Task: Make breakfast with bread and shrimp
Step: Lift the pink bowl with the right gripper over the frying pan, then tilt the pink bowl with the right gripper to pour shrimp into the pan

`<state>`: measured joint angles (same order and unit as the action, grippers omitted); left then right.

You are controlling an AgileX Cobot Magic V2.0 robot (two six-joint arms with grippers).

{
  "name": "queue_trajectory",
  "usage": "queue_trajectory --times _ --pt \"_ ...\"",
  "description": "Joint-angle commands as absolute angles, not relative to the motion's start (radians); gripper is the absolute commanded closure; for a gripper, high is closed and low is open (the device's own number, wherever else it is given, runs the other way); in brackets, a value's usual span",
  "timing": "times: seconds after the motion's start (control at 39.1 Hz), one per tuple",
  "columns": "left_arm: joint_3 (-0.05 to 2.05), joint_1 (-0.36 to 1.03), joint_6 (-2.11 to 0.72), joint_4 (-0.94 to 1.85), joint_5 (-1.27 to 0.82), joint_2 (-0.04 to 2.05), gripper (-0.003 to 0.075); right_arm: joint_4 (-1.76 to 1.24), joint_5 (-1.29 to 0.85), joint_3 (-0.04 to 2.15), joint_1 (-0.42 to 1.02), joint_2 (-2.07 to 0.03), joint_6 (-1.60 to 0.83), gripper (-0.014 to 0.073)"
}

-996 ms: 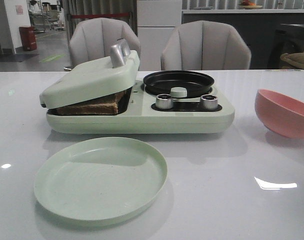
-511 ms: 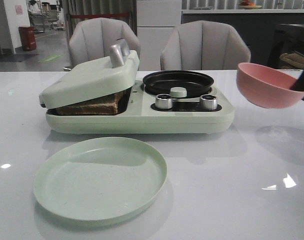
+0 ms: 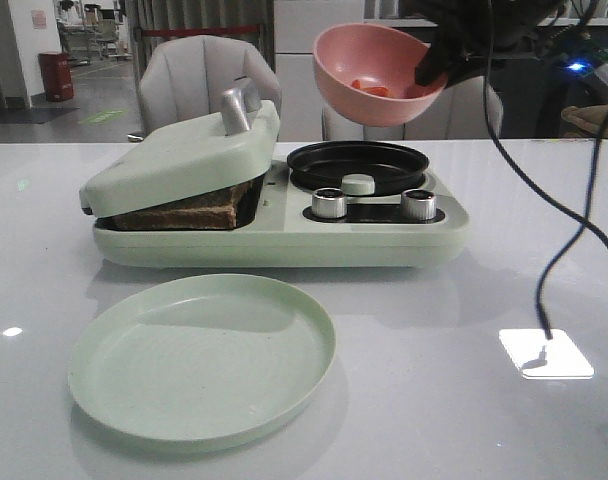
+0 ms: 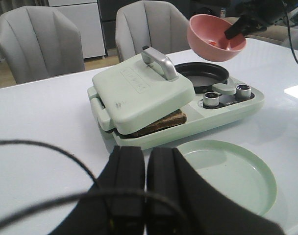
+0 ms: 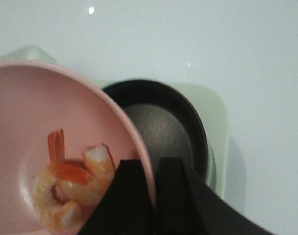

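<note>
Front view: I am looking low and forward across the desk [image 3: 434,400], with the breakfast maker [image 3: 284,240] at mid-distance.
Left wrist view: I am looking from behind the left hand [image 4: 145,196], set back, slanting down over the whole maker [image 4: 178,117].
Right wrist view: I am looking steeply down, very close, over the pink bowl [image 5: 36,127] and the black pan [image 5: 163,122].
Shared: all three are showing the bowl above the pan.

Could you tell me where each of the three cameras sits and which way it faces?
Front: looks forward over the table at the breakfast maker; right claw holds the pink bowl.
Left wrist: behind the shut left claw, facing the maker.
Right wrist: above the black pan, looking down at the shrimp.
All share the bowl.
</note>
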<state>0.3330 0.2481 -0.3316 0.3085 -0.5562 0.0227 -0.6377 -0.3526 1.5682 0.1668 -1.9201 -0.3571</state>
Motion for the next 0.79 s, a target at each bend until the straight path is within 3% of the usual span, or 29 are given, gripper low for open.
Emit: queue_trajectory --times 0.0,0.46,0.77 --pt "0.359 0.254 -0.323 0.330 -0.479 0.036 0.0608 -0.606 -0.142 1.606 0.196 -1.889 -0.371 0.0443" --pt "0.359 0.254 -0.323 0.330 -0.480 0.036 0.0608 -0.405 0.589 1.503 0.214 -1.945 -0.360 0.0454" --pt "0.359 0.254 -0.323 0.330 -0.480 0.036 0.0608 -0.045 0.841 1.498 0.215 -2.120 -0.204 0.0454"
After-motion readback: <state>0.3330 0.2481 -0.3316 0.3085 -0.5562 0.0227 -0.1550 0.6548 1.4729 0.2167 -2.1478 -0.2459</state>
